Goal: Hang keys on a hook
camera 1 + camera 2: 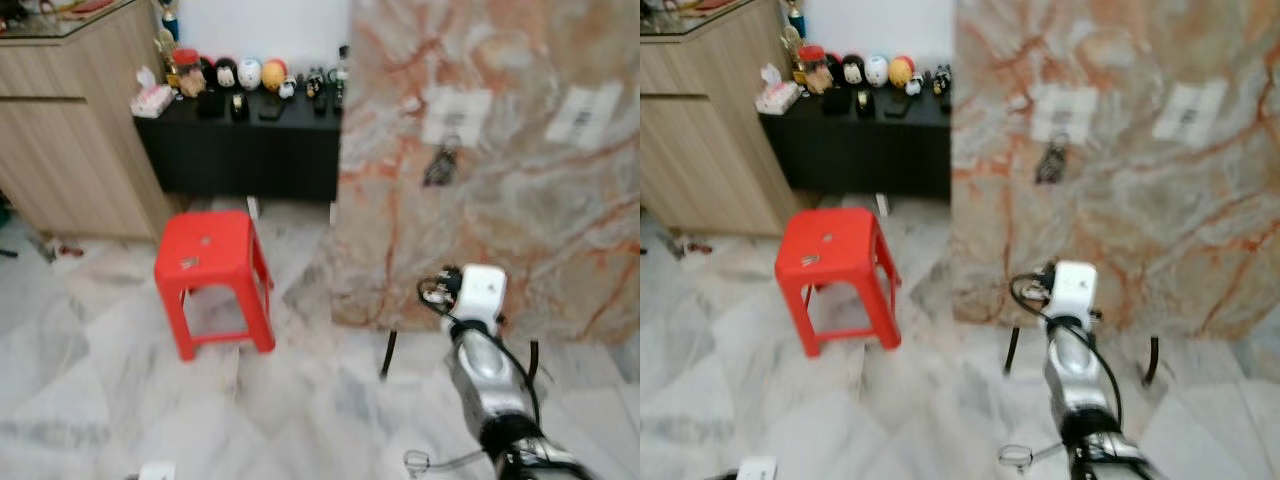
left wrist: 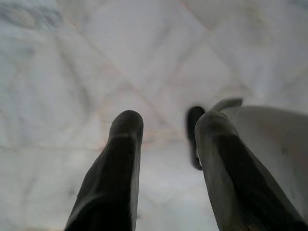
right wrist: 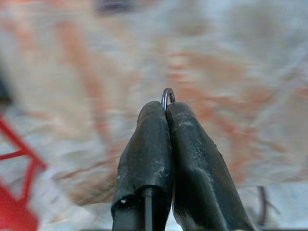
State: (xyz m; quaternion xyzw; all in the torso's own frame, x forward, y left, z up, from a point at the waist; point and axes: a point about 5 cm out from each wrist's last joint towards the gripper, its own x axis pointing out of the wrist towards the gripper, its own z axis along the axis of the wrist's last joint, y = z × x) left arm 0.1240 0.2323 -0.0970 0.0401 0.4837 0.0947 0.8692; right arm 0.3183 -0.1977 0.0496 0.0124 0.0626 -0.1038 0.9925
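Right gripper (image 3: 166, 113) pressed together, pinching thin metal key ring (image 3: 168, 95) (just its arc pokes out past fingertips), raised toward marble-patterned panel (image 1: 520, 200). Dark key bunch (image 1: 441, 162) hangs on panel at 12 o'clock from right arm, just below white label (image 1: 456, 115). Left gripper (image 2: 166, 139) spread, pointing down at marble floor (image 2: 96, 72). Red plastic stool (image 1: 212, 275) at 10 o'clock; black cabinet (image 1: 240, 150) with figurines beyond it.
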